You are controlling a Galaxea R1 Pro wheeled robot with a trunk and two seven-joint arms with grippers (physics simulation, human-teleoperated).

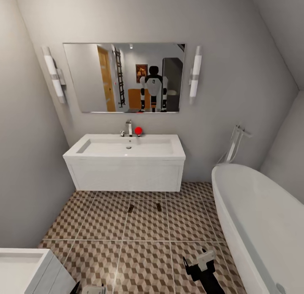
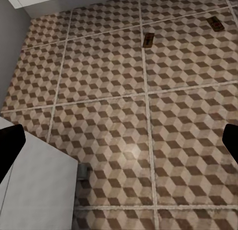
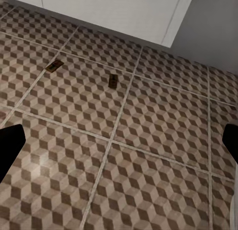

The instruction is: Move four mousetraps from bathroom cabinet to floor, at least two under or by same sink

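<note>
Now facing the sink: two traps down on the tiles just before it, long axes pointing sinkward, well ahead of both spread, empty grippers, right nearer.

From the head we look forward and down across the bathroom floor toward the bathroom sink on the far wall, with the bathtub at our right. Both wrist views look steeply down at the same tiles from much nearer. All three views share the two mousetraps lying apart on the floor in front of the vanity, seen again in the left wrist view and the right wrist view.
</note>
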